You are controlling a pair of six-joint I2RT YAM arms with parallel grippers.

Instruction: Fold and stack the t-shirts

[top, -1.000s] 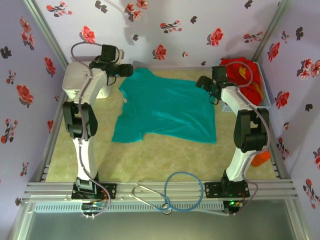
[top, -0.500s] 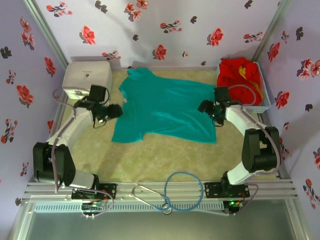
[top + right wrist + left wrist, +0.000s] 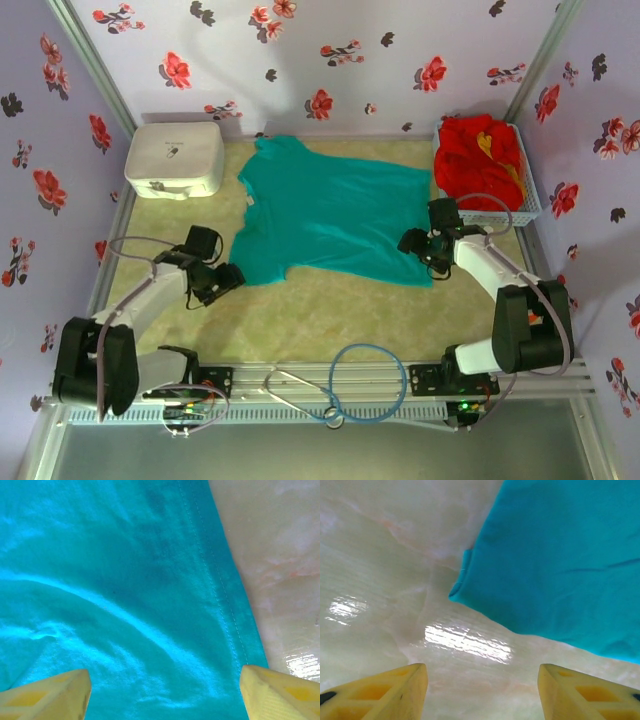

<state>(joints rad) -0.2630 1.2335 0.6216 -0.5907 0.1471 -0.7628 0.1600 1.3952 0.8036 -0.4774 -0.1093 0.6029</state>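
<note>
The teal t-shirt (image 3: 330, 215) lies flat in the middle of the table (image 3: 330, 310). Its near left corner is just ahead of the left gripper (image 3: 482, 680), jaws apart, not touching. The right gripper (image 3: 165, 692) is over its near right corner, jaws apart too.
</note>
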